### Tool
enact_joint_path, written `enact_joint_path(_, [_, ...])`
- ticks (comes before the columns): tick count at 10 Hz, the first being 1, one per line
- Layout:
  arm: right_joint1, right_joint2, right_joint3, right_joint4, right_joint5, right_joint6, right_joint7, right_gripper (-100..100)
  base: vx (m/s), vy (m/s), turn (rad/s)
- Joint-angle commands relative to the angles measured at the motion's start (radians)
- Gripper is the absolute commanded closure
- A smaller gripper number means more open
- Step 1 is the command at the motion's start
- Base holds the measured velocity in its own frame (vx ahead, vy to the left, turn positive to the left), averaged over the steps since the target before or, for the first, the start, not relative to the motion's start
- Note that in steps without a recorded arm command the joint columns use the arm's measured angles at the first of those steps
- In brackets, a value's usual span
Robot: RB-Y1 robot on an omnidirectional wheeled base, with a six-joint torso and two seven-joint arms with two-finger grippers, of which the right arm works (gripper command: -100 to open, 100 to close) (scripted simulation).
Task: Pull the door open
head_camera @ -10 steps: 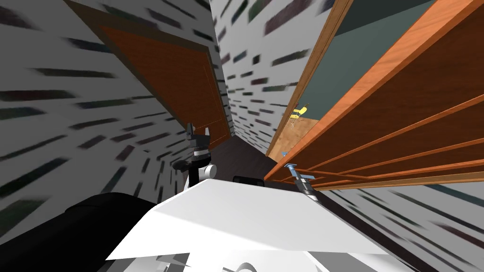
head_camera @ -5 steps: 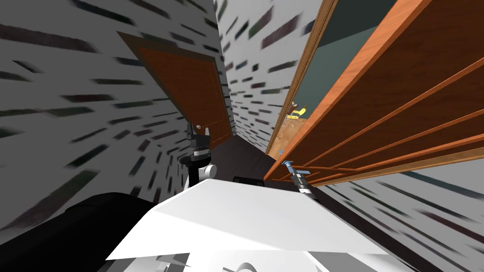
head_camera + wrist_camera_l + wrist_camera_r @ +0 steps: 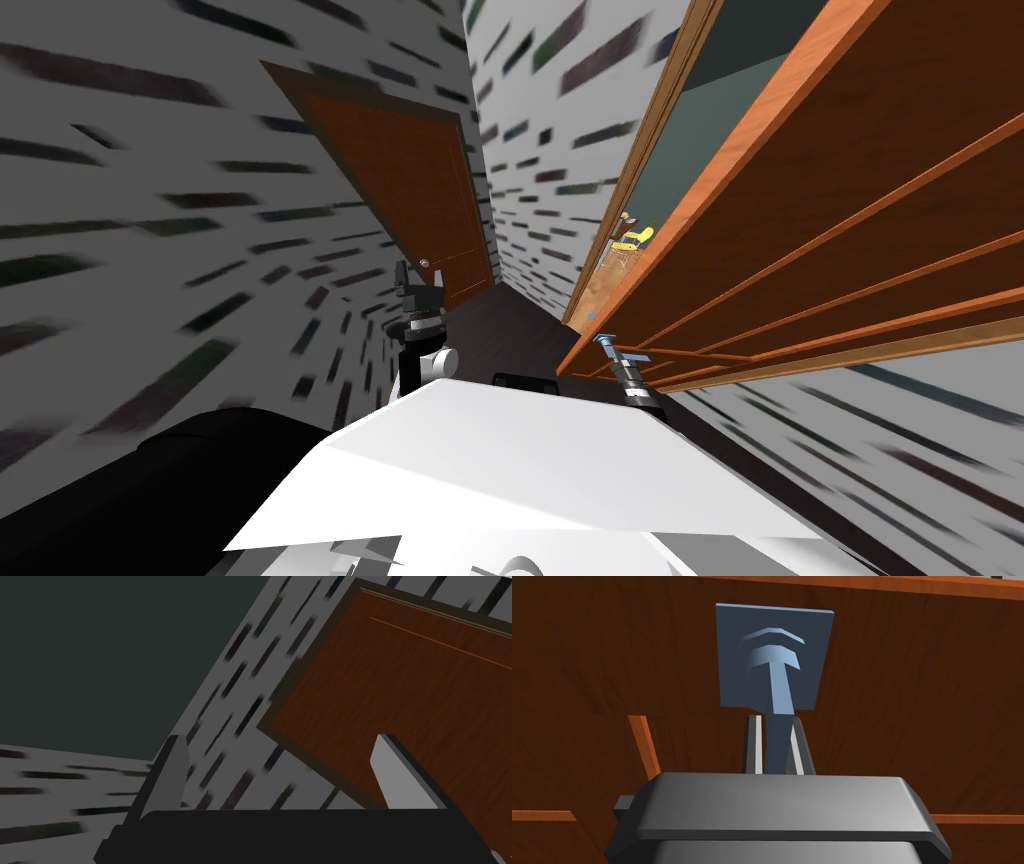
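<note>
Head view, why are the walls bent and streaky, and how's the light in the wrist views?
Head view: the wide lens splays the walls to the corners and stretches their dark marks into streaks. Left wrist view: dim. Right wrist view: even light, no glare on the handle.

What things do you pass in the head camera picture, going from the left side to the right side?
Speckled grey wall → dark brown closed door → yellow chair → orange-brown open door.

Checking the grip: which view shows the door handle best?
Right wrist view: the blue handle sits close, right pincer shut on it. Head view shows it small against the door; left wrist view faces elsewhere.
</note>
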Motion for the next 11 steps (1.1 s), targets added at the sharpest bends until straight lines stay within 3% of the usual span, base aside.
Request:
enact_joint_path(1, [-0.038, 0.024, -0.01, 0.025, 0.027, 0.021, 0.006, 100, -0.209, -0.088, 0.113])
enact_joint_path(6, [-0.127, 0.07, -0.059, 0.044, 0.087, 0.09, 0.021, 100, -0.212, -0.061, 0.084])
enact_joint_path(9, [-0.137, 0.075, -0.064, 0.046, 0.093, 0.097, 0.023, 100, -0.063, -0.041, 0.029])
enact_joint_path(11, [-0.179, 0.096, -0.087, 0.055, 0.121, 0.128, 0.03, 100, -0.138, -0.064, 0.071])
